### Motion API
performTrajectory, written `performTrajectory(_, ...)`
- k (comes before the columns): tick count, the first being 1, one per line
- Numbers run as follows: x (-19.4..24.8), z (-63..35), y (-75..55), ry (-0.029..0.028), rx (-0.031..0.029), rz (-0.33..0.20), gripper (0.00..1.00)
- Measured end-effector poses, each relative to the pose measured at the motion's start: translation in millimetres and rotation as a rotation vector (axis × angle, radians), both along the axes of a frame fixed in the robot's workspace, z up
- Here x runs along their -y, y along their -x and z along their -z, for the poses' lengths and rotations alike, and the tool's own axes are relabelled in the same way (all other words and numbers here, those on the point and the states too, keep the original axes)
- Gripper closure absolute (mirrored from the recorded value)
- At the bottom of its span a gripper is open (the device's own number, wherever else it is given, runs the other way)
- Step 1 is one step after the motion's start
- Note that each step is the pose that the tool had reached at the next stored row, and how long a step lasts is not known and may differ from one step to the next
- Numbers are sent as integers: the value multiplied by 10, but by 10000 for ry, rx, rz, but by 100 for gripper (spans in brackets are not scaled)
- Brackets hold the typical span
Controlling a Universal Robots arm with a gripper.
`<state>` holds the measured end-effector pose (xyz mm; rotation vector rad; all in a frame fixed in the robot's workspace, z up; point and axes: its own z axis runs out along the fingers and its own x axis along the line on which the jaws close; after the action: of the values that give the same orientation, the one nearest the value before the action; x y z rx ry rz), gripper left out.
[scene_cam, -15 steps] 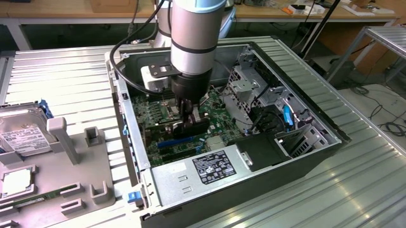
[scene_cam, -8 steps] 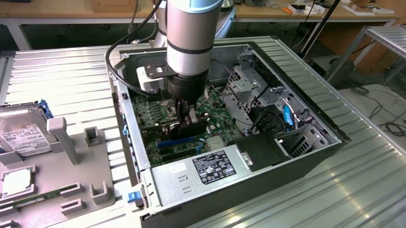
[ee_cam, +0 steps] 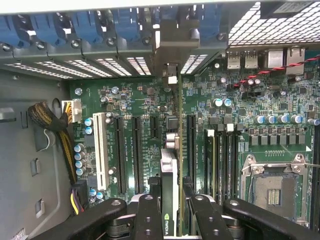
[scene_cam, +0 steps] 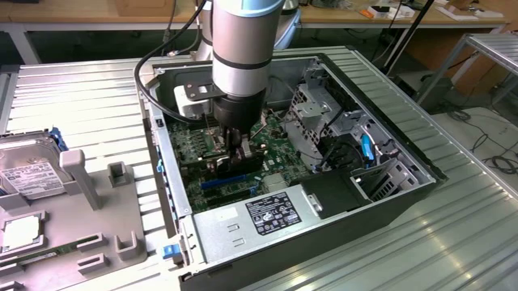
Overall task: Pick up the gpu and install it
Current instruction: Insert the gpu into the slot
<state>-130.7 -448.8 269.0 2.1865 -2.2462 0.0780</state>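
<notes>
Two black fingers (ee_cam: 148, 215) of my gripper (ee_cam: 170, 202) are pressing on the opposite faces of the thin, flat, dark gpu (ee_cam: 169, 162). The gripper is standing partly closed, with the card clamped edgewise between them. The gpu is reaching straight out from between the fingers, and its silver metal bracket end (ee_cam: 170, 72) is lying close to the perforated rear wall (ee_cam: 100, 65) of the case, below the row of blue plastic latches (ee_cam: 90, 25).

I am holding the card on edge over the green motherboard (ee_cam: 140, 105), in line with the long black expansion slots (ee_cam: 121, 155) and between two of them. I cannot tell whether its lower edge is touching a slot. The white slot (ee_cam: 102, 150) is lying well to one side of it and the silver processor socket (ee_cam: 272, 187) to the other.

In the exterior view my gripper (scene_cam: 241, 151) is hanging inside the open black computer case (scene_cam: 404, 200), which is lying on the ribbed metal surface (scene_cam: 81, 91). The silver-grey power-supply box with its white sticker (scene_cam: 275, 215) is sitting near the gripper, and the silver hard drive with a white label (scene_cam: 28, 173) is resting well apart at the exterior view's left.
</notes>
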Motion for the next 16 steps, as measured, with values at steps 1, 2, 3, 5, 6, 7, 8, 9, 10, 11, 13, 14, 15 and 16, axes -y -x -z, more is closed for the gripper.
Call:
performTrajectory(1, 0, 0, 2, 0, 0, 0, 73)
performTrajectory(2, 0, 0, 3, 0, 0, 0, 73)
performTrajectory(3, 0, 0, 5, 0, 0, 1, 73)
performTrajectory(5, 0, 0, 8, 0, 0, 1, 73)
performTrajectory(6, 0, 0, 10, 0, 0, 1, 73)
performTrajectory(7, 0, 0, 12, 0, 0, 1, 73)
performTrajectory(8, 0, 0, 17, 0, 0, 1, 73)
performTrajectory(9, 0, 0, 21, 0, 0, 1, 73)
performTrajectory(10, 0, 0, 21, -1, 1, 1, 73)
performTrajectory(11, 0, 0, 21, 0, 0, 1, 73)
performTrajectory(13, 0, 0, 29, 1, 2, 3, 73)
performTrajectory(14, 0, 0, 35, 0, 3, 1, 73)
performTrajectory(15, 0, 0, 36, 0, 3, 0, 73)
performTrajectory(16, 0, 0, 37, 0, 3, 0, 73)
